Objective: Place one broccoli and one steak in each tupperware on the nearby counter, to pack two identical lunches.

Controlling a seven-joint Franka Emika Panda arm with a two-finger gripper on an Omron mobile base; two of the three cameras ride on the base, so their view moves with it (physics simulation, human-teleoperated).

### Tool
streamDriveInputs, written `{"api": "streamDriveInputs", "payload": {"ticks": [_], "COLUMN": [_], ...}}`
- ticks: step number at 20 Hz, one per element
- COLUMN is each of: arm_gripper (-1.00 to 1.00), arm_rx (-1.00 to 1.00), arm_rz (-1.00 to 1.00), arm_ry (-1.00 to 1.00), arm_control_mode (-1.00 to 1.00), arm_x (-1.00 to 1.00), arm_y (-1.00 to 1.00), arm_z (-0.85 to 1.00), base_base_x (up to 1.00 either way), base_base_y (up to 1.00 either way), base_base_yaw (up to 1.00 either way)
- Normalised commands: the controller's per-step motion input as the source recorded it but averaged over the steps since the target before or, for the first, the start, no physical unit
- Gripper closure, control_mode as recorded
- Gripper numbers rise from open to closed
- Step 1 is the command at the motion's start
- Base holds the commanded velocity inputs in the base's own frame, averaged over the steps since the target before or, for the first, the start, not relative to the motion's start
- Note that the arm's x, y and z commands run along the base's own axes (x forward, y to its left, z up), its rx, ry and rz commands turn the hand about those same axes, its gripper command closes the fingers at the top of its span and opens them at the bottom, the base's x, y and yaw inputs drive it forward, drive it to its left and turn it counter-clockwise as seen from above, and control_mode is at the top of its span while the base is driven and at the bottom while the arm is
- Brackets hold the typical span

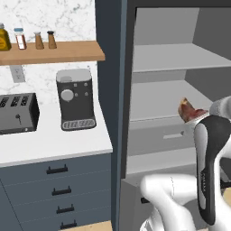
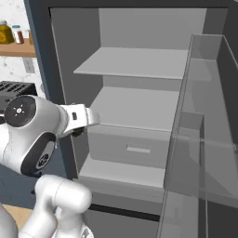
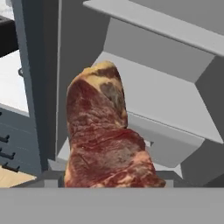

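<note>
A raw red steak with a pale fatty top stands upright close in front of the hand camera and hides the fingertips. In the left base view the steak sticks out from my gripper, held in the air in front of the open fridge's middle shelf. The gripper is shut on it. The white counter over dark drawers lies to the left of the fridge. The tupperware and the broccoli are out of view.
The fridge stands open with bare grey shelves and a drawer; its door with clear bins hangs at the right. A toaster and coffee machine sit on the counter under a wooden shelf with bottles.
</note>
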Motion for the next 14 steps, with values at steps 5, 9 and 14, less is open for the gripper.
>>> {"api": "streamDriveInputs", "payload": {"ticks": [5, 9, 14], "arm_gripper": [1.00, 1.00, 1.00], "arm_rx": [0.00, 0.00, 0.00], "arm_rz": [0.07, 0.02, 0.00], "arm_ry": [0.01, 0.00, 0.00], "arm_control_mode": [-1.00, 1.00, 1.00], "arm_x": [-0.41, -0.23, 0.00], "arm_y": [0.28, 0.04, 0.00], "arm_z": [0.55, 0.16, 0.00], "base_base_x": [0.00, -0.23, -0.11], "base_base_y": [0.00, 0.02, 0.34], "base_base_yaw": [0.00, 0.00, 0.00]}}
